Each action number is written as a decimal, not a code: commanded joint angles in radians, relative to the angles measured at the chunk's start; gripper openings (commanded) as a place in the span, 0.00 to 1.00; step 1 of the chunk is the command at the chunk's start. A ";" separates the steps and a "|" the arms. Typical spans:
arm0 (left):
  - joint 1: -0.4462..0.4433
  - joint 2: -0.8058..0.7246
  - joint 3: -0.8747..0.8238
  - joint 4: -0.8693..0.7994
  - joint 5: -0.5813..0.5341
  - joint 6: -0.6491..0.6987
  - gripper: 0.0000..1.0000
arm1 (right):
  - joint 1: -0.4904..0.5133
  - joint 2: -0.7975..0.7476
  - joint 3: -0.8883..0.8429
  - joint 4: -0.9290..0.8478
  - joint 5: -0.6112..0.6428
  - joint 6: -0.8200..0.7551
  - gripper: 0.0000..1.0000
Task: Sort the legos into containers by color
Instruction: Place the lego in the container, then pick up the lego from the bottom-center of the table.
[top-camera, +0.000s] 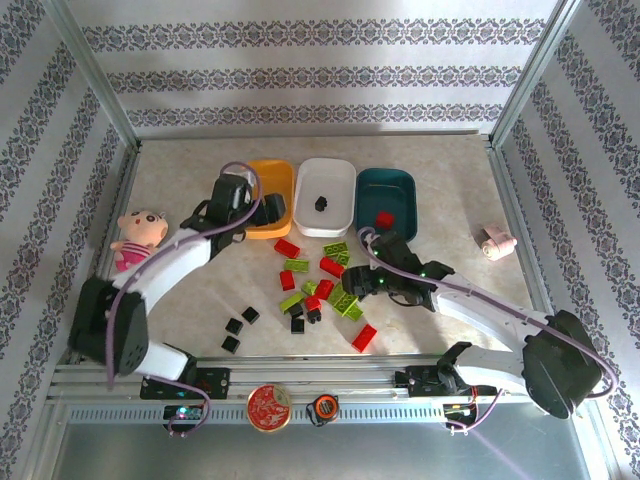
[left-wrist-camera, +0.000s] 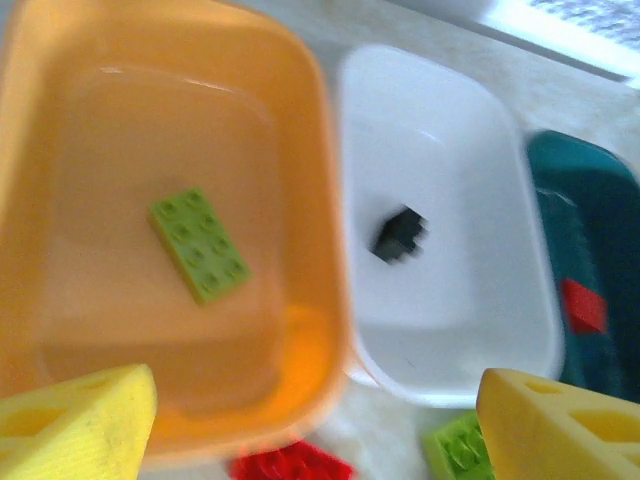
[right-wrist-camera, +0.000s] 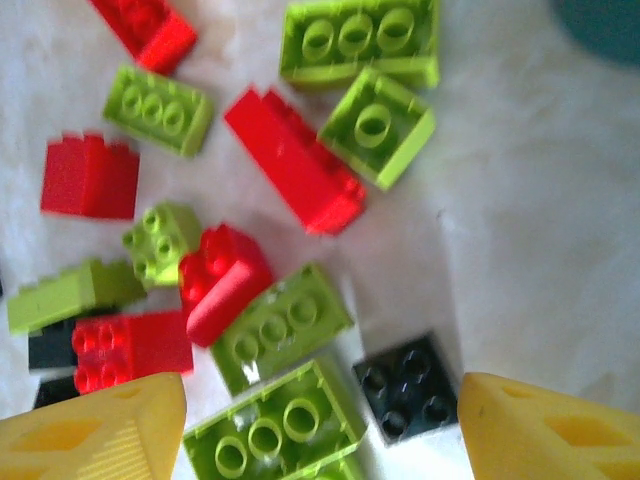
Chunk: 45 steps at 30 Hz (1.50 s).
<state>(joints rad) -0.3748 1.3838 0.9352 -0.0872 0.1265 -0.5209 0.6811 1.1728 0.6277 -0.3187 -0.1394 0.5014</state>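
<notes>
**Three bins in a row, one brick in each, the heap loose on the table**

On the far side of the table (top-camera: 450, 180) stand the three bins, shoulder to shoulder: the orange-yellow bin (top-camera: 278, 172) on the left, the white bin (top-camera: 340, 170) in the middle, the dark teal bin (top-camera: 398, 182) on the right. From the left wrist camera, a flat lime green piece (left-wrist-camera: 200, 245) lies studs up and askew on the orange-yellow floor. The white bin holds a black piece (left-wrist-camera: 398, 235). The teal one holds a red piece (left-wrist-camera: 583, 305) towards its near wall.

And here is the heap! The loose legos (top-camera: 320, 280) sprawl on the table just nearer than the bins, red and lime green jumbled together. The small black cubes (top-camera: 240, 328) lie off to the near left, and a lone red brick (top-camera: 364, 337) sits nearest the arms.

The left gripper (top-camera: 262, 212) hangs over the near rim of the orange-yellow bin, its yellow fingers (left-wrist-camera: 80, 425) spread wide and gripping nothing. The right gripper (right-wrist-camera: 320, 400) hovers over the heap, likewise spread. A green three-stud brick (right-wrist-camera: 275, 430) and a black square brick (right-wrist-camera: 408, 385) lie free between its fingers.

The hard parts: the black piece in the white bin is a blur, its shape unreadable. The teal bin is cut off at the right edge of the left wrist view. From above, the left gripper covers the orange-yellow bin's near left corner.
</notes>
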 joint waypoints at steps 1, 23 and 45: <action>-0.052 -0.119 -0.109 0.030 0.026 -0.024 0.97 | 0.071 -0.022 -0.028 -0.157 0.052 0.017 0.74; -0.069 -0.375 -0.402 0.081 0.042 -0.093 1.00 | 0.332 0.014 -0.066 -0.271 0.159 0.414 0.78; -0.070 -0.430 -0.423 0.037 0.002 -0.071 1.00 | 0.359 0.081 -0.049 -0.226 0.174 0.360 0.44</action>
<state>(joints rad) -0.4377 0.9707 0.5159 -0.0578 0.1482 -0.5957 1.0260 1.2812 0.5846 -0.6048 0.0364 0.8669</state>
